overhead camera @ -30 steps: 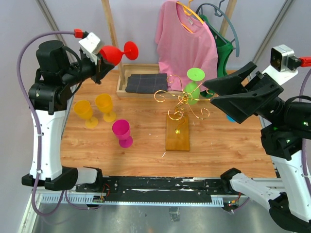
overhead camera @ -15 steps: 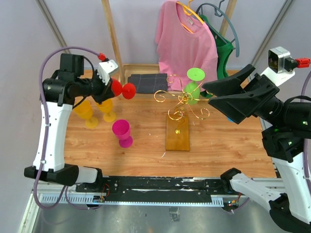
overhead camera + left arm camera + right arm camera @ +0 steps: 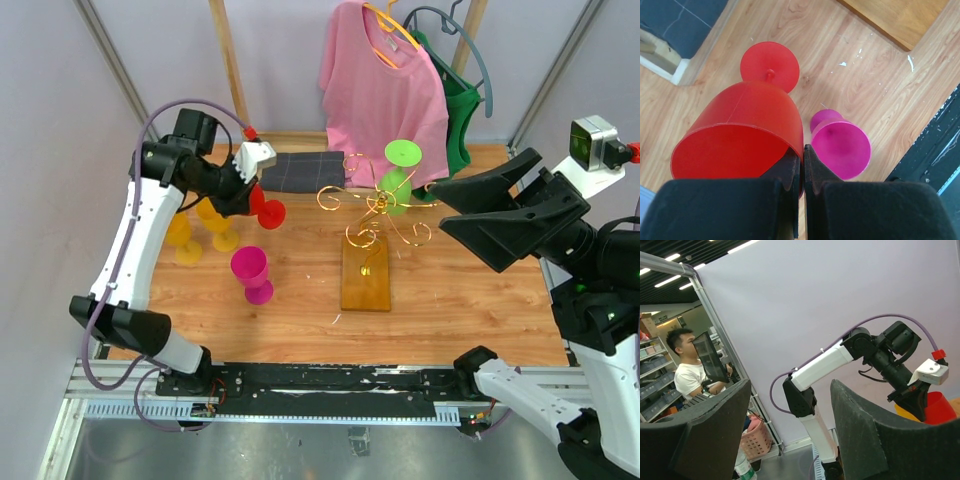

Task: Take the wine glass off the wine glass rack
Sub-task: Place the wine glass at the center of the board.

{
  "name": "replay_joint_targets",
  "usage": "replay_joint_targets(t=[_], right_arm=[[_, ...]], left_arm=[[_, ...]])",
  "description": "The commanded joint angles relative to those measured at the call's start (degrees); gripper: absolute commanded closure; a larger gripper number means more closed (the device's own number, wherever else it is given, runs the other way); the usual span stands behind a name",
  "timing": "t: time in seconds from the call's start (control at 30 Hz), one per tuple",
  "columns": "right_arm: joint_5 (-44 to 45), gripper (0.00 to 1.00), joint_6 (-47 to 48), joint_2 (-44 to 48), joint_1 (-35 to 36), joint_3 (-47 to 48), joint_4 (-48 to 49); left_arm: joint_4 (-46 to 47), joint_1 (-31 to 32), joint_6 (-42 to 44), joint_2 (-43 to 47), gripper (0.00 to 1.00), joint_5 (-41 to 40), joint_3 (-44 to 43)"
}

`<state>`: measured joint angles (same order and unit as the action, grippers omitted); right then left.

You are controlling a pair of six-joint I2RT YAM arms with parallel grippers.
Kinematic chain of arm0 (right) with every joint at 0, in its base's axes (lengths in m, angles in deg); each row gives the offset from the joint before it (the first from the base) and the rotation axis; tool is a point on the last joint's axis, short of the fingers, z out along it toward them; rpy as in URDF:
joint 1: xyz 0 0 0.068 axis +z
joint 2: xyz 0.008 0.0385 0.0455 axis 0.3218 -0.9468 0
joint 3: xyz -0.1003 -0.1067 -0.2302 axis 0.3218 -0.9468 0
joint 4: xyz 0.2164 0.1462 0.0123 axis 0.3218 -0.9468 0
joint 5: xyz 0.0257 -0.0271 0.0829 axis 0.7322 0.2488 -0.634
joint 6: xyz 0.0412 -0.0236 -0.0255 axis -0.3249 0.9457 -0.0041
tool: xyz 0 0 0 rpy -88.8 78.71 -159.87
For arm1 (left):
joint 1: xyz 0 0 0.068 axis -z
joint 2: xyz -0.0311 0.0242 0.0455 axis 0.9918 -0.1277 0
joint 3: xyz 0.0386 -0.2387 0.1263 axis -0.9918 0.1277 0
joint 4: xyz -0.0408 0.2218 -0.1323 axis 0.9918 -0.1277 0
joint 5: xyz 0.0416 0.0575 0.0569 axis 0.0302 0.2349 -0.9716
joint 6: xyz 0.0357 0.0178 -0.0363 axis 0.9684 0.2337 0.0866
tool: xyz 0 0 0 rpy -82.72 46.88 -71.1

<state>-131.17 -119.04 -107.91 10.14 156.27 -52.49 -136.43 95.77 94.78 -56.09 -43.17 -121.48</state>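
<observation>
The wine glass rack is thin gold wire with curled arms on a wooden base block at mid-table. A green wine glass hangs upside down on it. My left gripper is shut on the rim of a red wine glass, held tilted above the table, left of the rack. In the left wrist view the gripper pinches the red glass, foot pointing away. My right gripper is open and empty, just right of the rack; it also shows in the right wrist view.
A magenta glass stands below the red one and shows in the left wrist view. Two yellow glasses stand at the left. A tray with a dark cloth lies at the back. Pink and green shirts hang behind the rack.
My left arm has carried the red glass from high at the back left almost straight down, over the table by the yellow glasses. The right arm shifted slightly right.
</observation>
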Motion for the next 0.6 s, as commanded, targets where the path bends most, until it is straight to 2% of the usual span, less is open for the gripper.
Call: replay_joint_targets(t=[0.0, 0.13, 0.57], right_arm=[[1.25, 0.34, 1.69, 1.19, -0.33, -0.11, -0.79], [2.01, 0.34, 2.26, 2.25, -0.32, -0.34, -1.87], [3.55, 0.35, 4.11, 4.43, -0.31, 0.28, -5.34]], left_arm=[[-0.58, 0.98, 2.55, -2.41, 1.00, -2.11, 1.06], [0.14, 1.68, 4.49, -3.94, 1.00, -5.27, 3.22], [0.34, 3.69, 7.83, -11.87, 1.00, -10.36, 0.33]])
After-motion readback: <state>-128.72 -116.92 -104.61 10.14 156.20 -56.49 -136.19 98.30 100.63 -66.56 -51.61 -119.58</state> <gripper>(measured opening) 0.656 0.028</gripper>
